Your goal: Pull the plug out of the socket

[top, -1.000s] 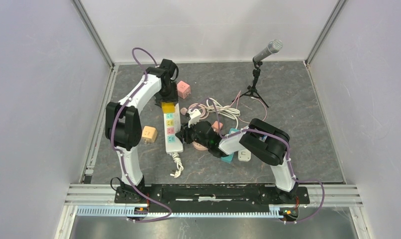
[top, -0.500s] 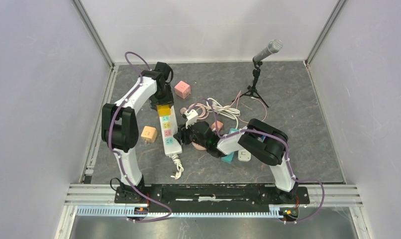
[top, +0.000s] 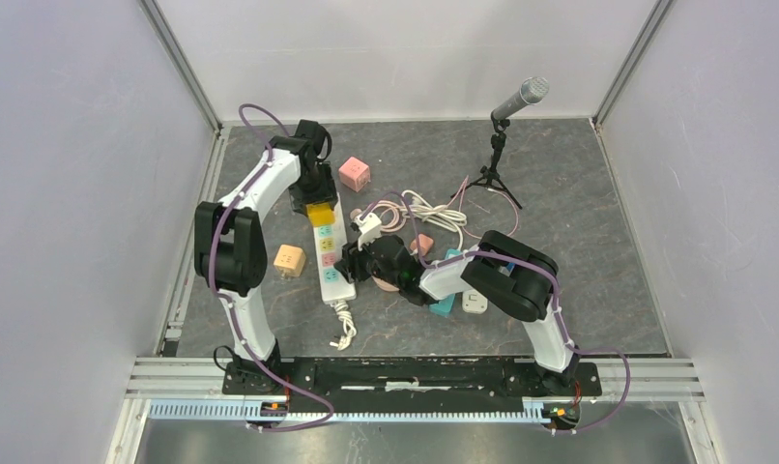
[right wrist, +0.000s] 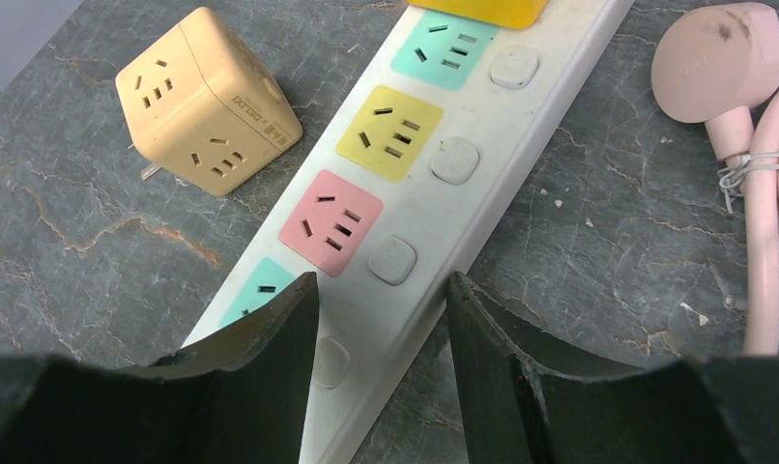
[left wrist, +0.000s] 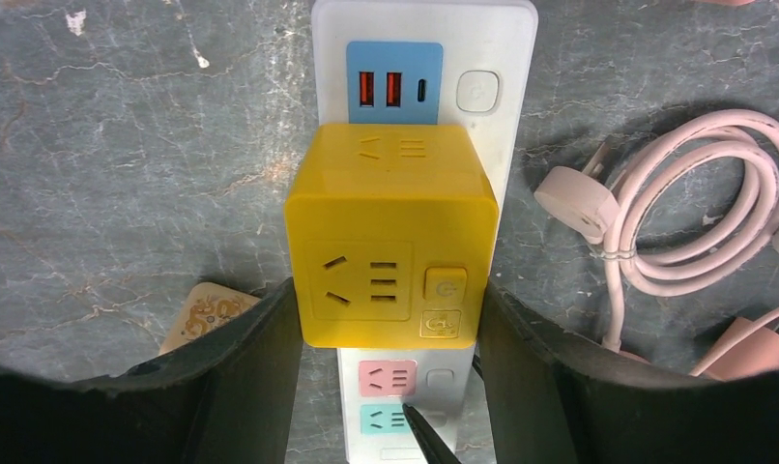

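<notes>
A yellow cube plug [top: 320, 213] sits in the far end of a white power strip [top: 330, 261] with coloured sockets. In the left wrist view the cube [left wrist: 390, 246] stands plugged in just below the strip's blue USB panel [left wrist: 393, 82]. My left gripper [left wrist: 388, 300] is shut on the cube, one finger on each side. My right gripper [right wrist: 381, 290] is open over the strip's near end [right wrist: 405, 222]. Its left finger lies on top of the strip by the teal socket, and its right finger is just off the strip's edge.
An orange cube [top: 289, 259] lies left of the strip, and a pink cube [top: 354, 173] behind it. Coiled pink and white cables [top: 415, 208] with plugs lie to the right. A teal block [top: 448, 290] and a white adaptor [top: 475, 302] sit by the right arm. A microphone tripod [top: 497, 164] stands at back right.
My left gripper has shifted left and slightly toward me with the yellow cube. The strip's far end swung left with it. My right gripper moved a little left along the strip's near end.
</notes>
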Action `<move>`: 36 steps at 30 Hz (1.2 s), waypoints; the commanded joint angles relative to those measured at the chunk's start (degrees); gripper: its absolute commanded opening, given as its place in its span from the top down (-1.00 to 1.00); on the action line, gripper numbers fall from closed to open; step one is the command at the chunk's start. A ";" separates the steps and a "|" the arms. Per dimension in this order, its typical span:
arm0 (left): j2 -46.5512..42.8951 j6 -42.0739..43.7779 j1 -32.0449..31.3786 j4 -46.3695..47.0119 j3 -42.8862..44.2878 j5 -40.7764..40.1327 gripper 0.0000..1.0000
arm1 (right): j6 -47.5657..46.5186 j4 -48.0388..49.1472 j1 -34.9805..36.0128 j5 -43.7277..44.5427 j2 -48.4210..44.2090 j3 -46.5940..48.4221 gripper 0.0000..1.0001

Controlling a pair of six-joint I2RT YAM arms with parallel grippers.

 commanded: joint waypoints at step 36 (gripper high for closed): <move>-7.64 -4.49 -5.87 1.35 -3.58 -19.65 0.28 | -1.20 -12.85 1.35 0.48 4.75 1.37 -0.26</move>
